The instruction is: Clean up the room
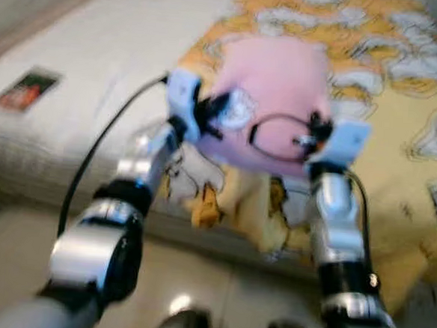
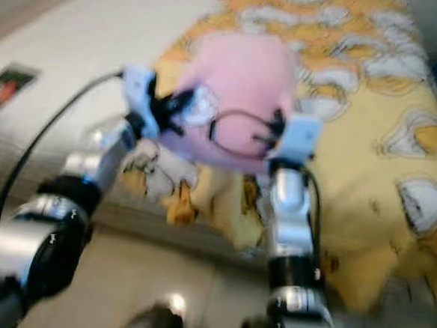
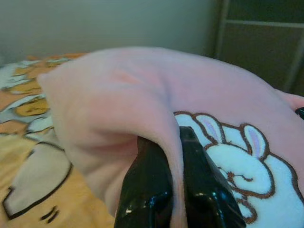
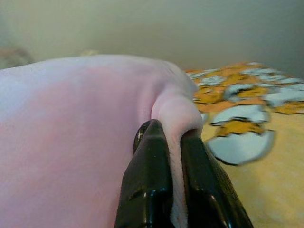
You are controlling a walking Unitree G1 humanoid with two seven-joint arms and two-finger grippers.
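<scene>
Two grippers hold one pink pillow (image 1: 273, 85) between them, raised above the near edge of the bed (image 1: 95, 103). The left gripper (image 3: 175, 156) has its two black fingers pressed together on a fold of the pillow's soft cover, right beside a white rabbit (image 3: 237, 166) stitched in brown outline on the pink cloth. The right gripper (image 4: 175, 152) pinches a ridge of the same cover on the pillow's other side, its fingers closed with only the cloth between them. From the head views, both silver arms reach forward and up, the left one (image 1: 100, 246) trailing a black cable (image 1: 91, 155) and the right one (image 1: 337, 232) rising nearly straight to the pillow. Beneath and behind the pillow lies a yellow blanket (image 1: 414, 155) printed with white and orange cartoon shapes, covering the right part of the bed and hanging over its near edge. The left part of the bed is bare pale cloth, and a small dark card or packet (image 1: 26, 89) rests there near the left edge, well apart from the pillow. A pale, glossy floor (image 1: 217, 291) shows below the bed edge. The head views are blurred.
</scene>
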